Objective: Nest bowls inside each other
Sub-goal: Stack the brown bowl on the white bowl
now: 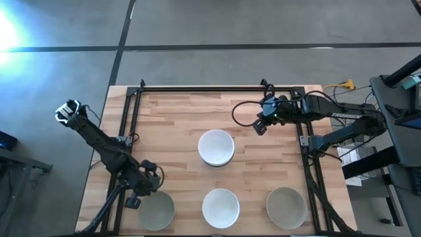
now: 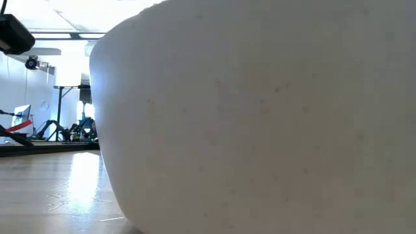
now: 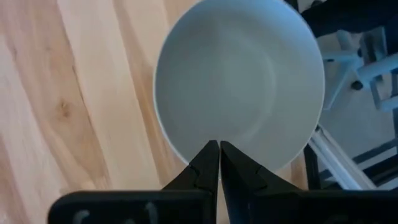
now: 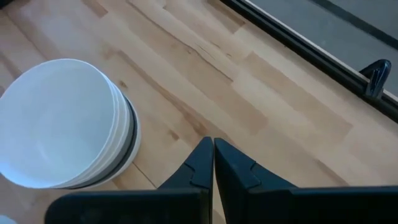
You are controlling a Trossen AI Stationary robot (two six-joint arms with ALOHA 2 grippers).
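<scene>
High view is showing us four spots of bowls on the wooden table [image 1: 171,125]: a white stack [image 1: 216,147] sitting near the middle, and a front row with a pale grey-green bowl [image 1: 156,210] on the left, a white bowl [image 1: 220,207] in the centre and another grey-green bowl [image 1: 286,207] on the right. We are holding our left gripper [image 3: 219,149] over the far rim of the left bowl, fingers pressed together and gripping nothing. We are keeping our right gripper [image 4: 213,146] above bare wood beside the stack, fingers likewise pressed together and empty.
</scene>
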